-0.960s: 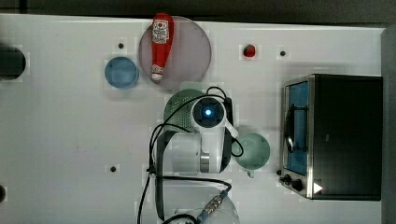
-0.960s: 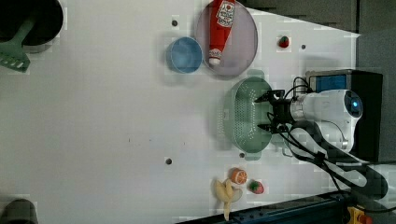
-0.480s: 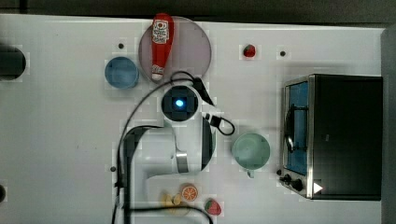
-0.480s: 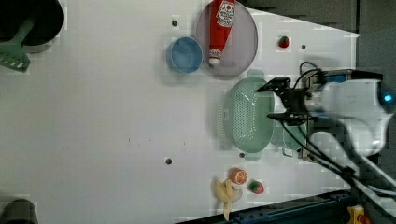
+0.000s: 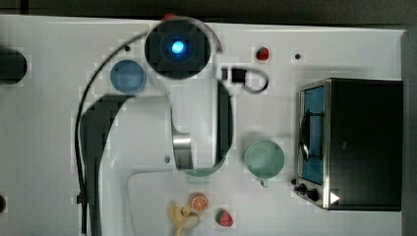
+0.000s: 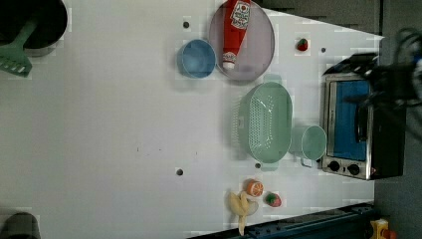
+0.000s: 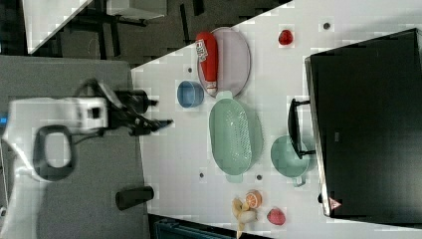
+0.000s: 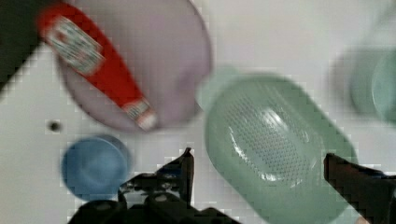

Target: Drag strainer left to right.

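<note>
Pale green plastic strainer (image 8: pixel 275 140) lying below and ahead of the gripper (image 8: pixel 259 175), clear of both fingers; in the left view, resting between a lilac plate (image 6: pixel 261 59) carrying a ketchup bottle (image 6: pixel 235 27) and a green cup (image 6: pixel 313 143) beside the toaster oven (image 6: pixel 348 127). Gripper spread almost fully, holding nothing, raised well above the table. Blue bowl (image 8: pixel 93 165) close beside one fingertip, plate just beyond. Judged stage: contact not yet made, or already let go; cannot tell which. Risks judged from here: on a descent, snagging the plate or bowl for want of room; on a drag toward the cup, pushing cup against oven; tipping of the light basket if caught high on its rim.
</note>
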Available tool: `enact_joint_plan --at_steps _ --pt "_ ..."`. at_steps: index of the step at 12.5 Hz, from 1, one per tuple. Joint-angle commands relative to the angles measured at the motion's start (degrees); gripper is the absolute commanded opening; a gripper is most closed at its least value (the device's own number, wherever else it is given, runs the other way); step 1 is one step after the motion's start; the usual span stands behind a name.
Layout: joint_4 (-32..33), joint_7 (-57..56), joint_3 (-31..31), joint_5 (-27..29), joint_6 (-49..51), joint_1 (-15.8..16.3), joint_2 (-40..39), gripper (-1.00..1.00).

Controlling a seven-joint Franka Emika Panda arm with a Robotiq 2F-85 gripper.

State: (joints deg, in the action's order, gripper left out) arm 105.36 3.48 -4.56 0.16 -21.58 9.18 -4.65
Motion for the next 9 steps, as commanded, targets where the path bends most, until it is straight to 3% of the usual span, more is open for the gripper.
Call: enact_joint_plan --at_steps 1,5,9 --pt "-8.84 -14.45 -3.98 -2.49 6.10 -2.55 0.28 1.00" --pt "-14.38 -14.30 -4.33 -2.26 17.80 -2.53 1.26 1.00" --pt "-14.35 -14.47 -4.38 -2.04 19.30 -2.50 1.30 1.00"
